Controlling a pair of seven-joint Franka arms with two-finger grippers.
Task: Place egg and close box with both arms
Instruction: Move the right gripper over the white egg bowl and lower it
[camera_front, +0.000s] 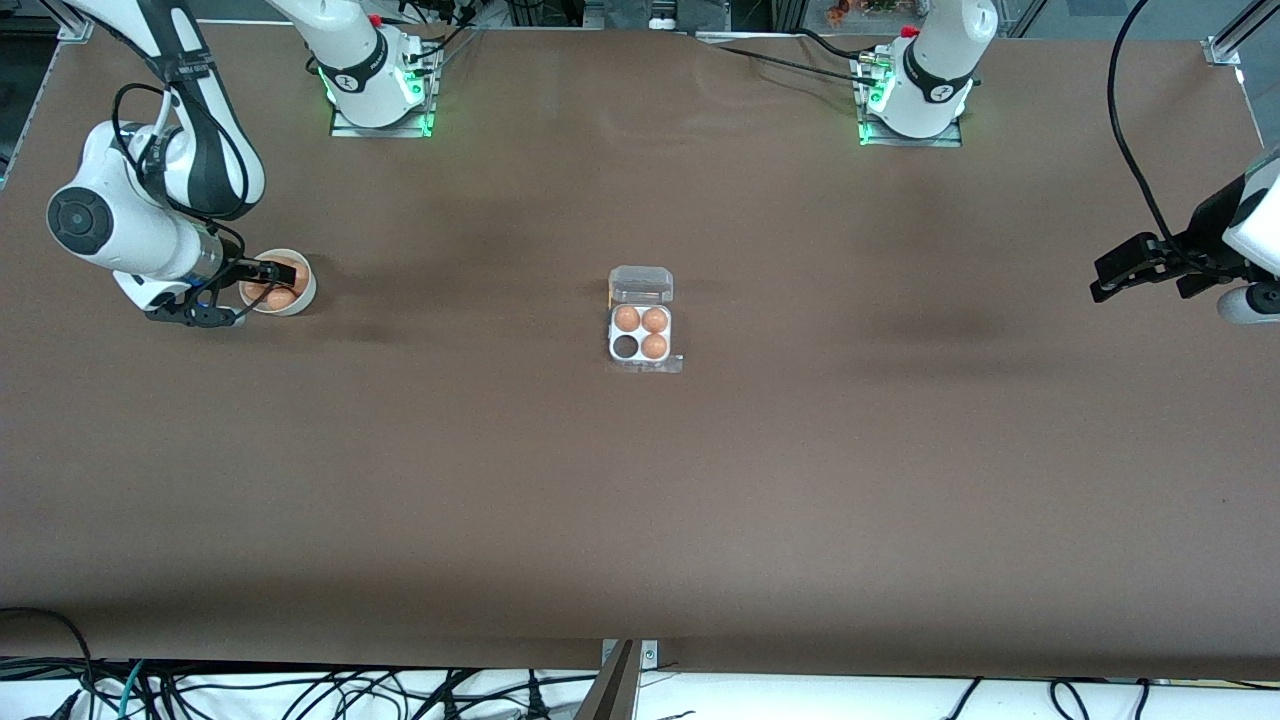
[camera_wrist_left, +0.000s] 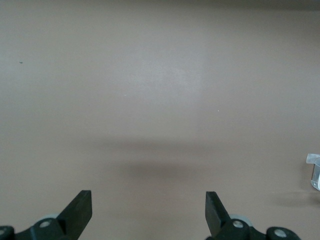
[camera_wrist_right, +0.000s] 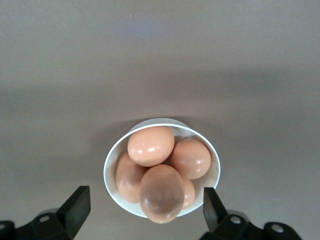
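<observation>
The right gripper (camera_front: 262, 283) hangs over the bowl (camera_front: 301, 297) at the right arm's end of the bench (camera_front: 640, 500), its jaws spread wide with nothing between them; the right wrist view shows the bowl's rim (camera_wrist_right: 111, 159) centred between the two fingertips (camera_wrist_right: 77, 206), with several brown eggs heaped inside and the topmost egg (camera_wrist_right: 150, 145) lying clear on the pile. The step in hand looks to be picking one egg; to do it well the right gripper should come straight down over that topmost egg, straddle its narrow width, and close gently; a squeeze too firm may crack the shell, and a skewed descent may knock the neighbours or the rim. The box (camera_front: 641, 335) sits at the middle of the bench, well apart from the bowl, its clear lid (camera_front: 641, 284) folded back toward the robots' bases; three cells hold eggs and the empty cell (camera_front: 626, 346) is the one nearer the front camera, toward the right arm's end. The left gripper (camera_front: 1135, 272) waits over bare bench at the left arm's end, jaws apart and empty.
</observation>
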